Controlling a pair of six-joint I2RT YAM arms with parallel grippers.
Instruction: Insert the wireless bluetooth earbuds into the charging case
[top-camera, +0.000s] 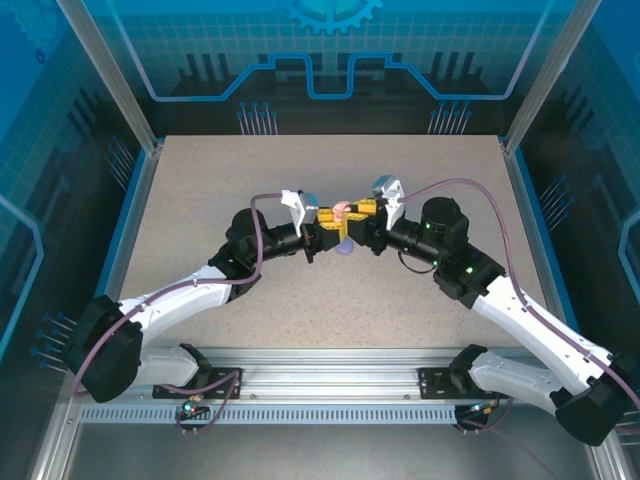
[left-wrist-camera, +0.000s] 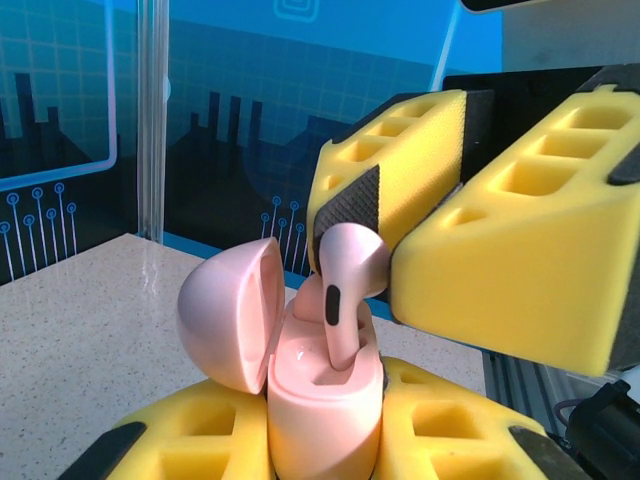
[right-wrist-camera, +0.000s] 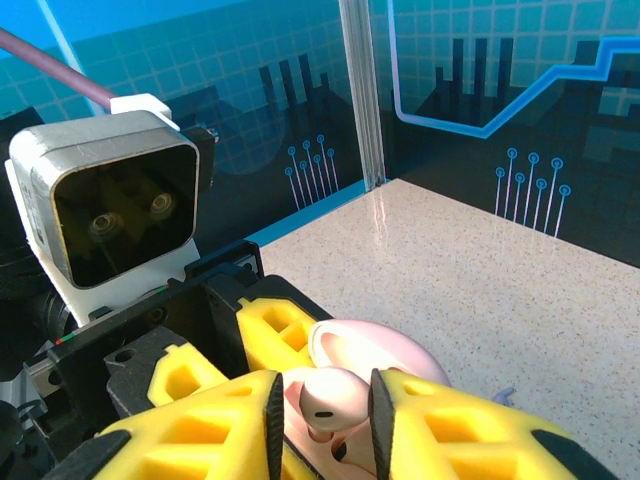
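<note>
Speckled beige table spreads under blue patterned walls, and both arms meet at the centre of the top view. Low in the left wrist view, the left gripper is clenched on the pink charging case, whose lid hangs open to the left. A pale pink earbud stands stem-down in the case's socket (head above the rim). At the bottom centre of its own view, the right gripper brackets the bud's head closely. Whether its pads press it or stand just clear, I cannot tell.
</note>
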